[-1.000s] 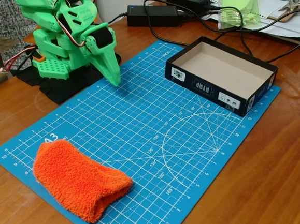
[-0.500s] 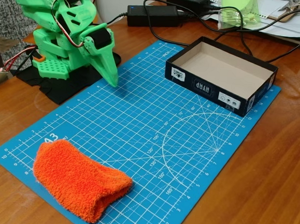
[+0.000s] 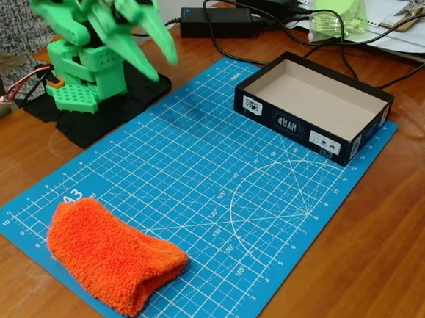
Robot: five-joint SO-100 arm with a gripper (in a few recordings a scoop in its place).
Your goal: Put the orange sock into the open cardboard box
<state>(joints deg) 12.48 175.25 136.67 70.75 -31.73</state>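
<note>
Orange sock (image 3: 113, 256) lies flat at the seven o'clock corner of the blue cutting mat (image 3: 218, 181). Open cardboard box (image 3: 312, 108) sits at two o'clock, well apart. Green gripper (image 3: 166, 48), at eleven o'clock, raised and blurred; jaws appear part open, holding nothing.

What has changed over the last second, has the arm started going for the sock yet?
Only the arm moved: the tool has swung up off the blue cutting mat and now points out above its far-left corner, blurred by motion. Nothing was gripped. The orange sock lies where it was at the mat's near-left end, and the open cardboard box is unmoved and empty.
</note>
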